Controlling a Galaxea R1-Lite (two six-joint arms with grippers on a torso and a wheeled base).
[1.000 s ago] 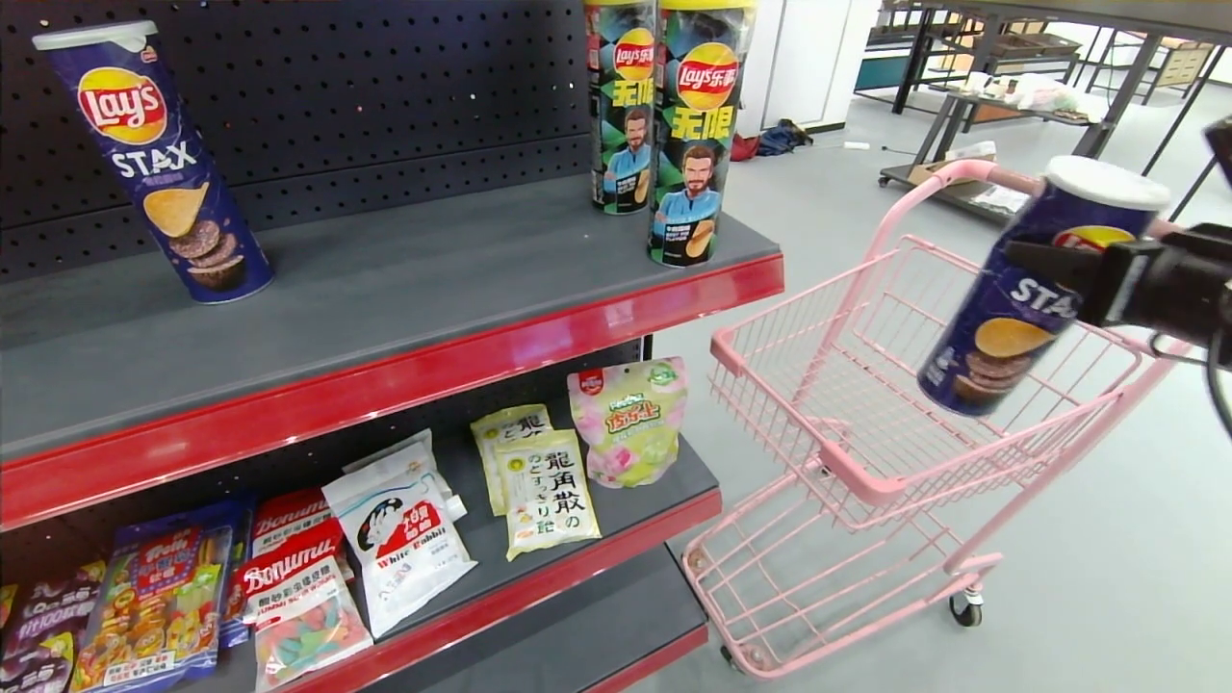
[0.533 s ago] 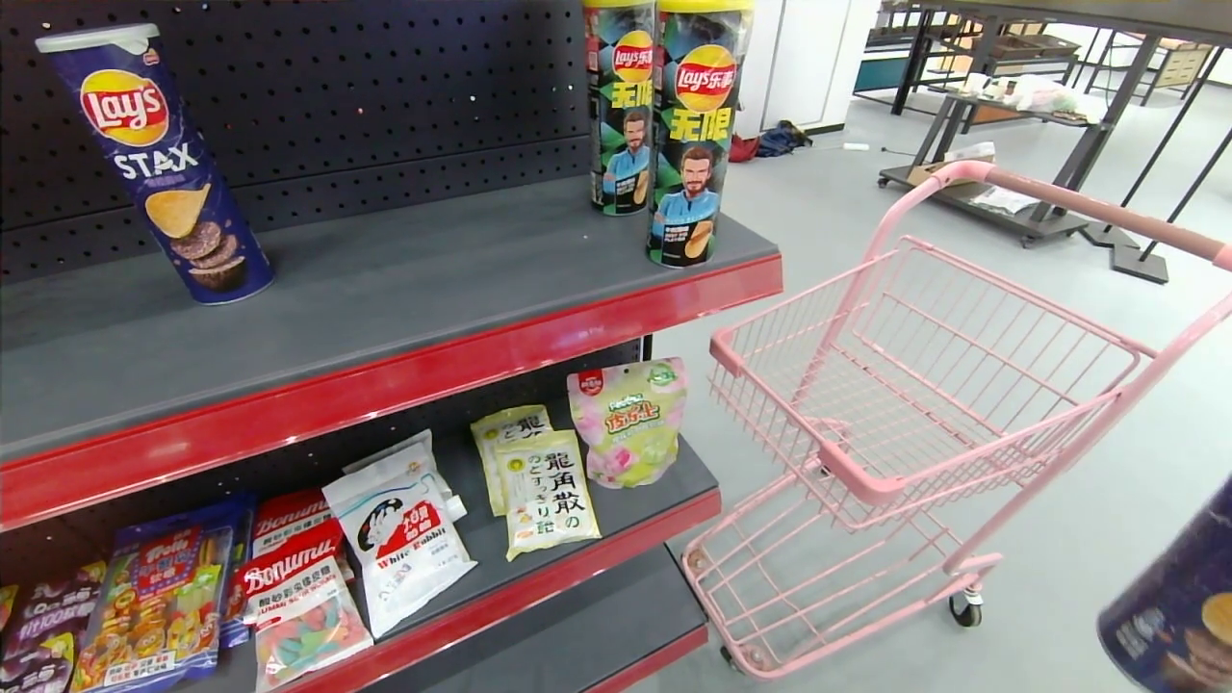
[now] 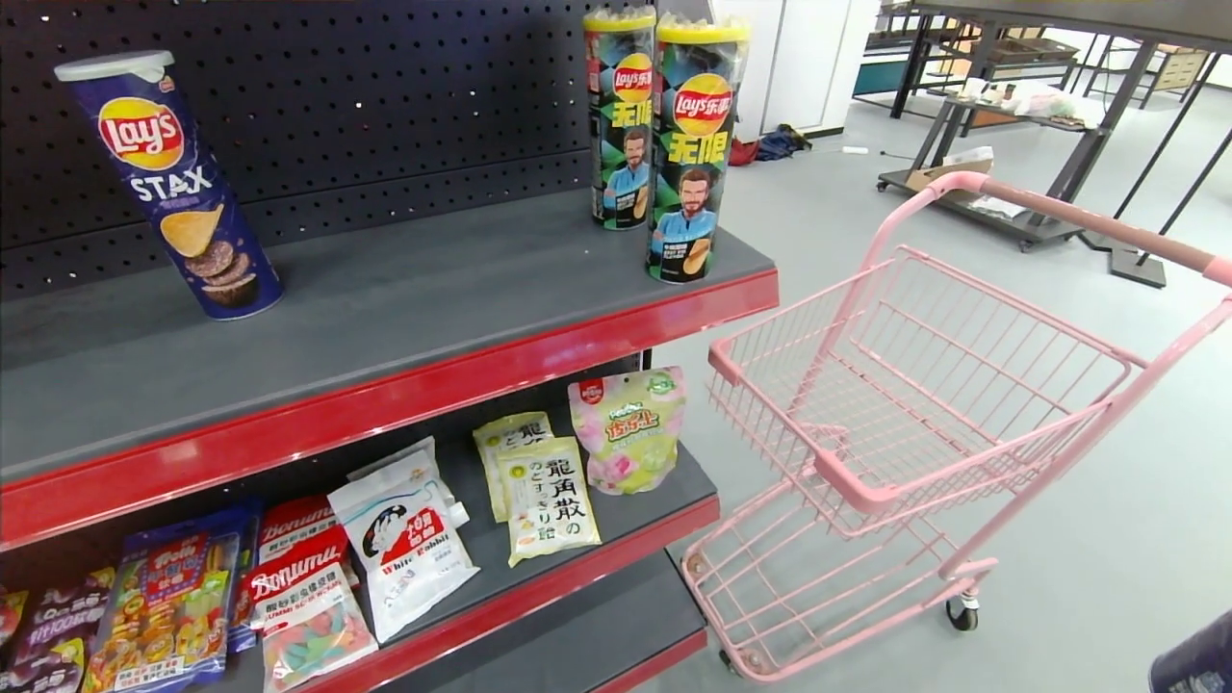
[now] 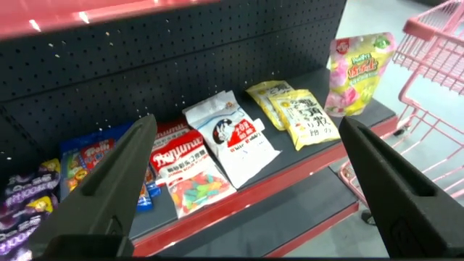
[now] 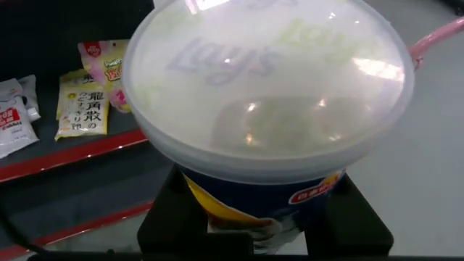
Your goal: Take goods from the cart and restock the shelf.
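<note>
Right tool (image 5: 261,228) is clamped on a blue can (image 5: 268,94), one finger on each side of its body, lid facing the wrist camera. In the head view the can's edge peeks in at the bottom right corner, near the pink cart (image 3: 914,385). Left tool (image 4: 246,196) hangs with fingers spread wide, gripping nothing, in front of the bags (image 4: 232,138) on the lower tier of the shelf (image 3: 385,318). Up top, a second can (image 3: 173,183) stands at the left and two green cans (image 3: 691,154) stand at the right end.
</note>
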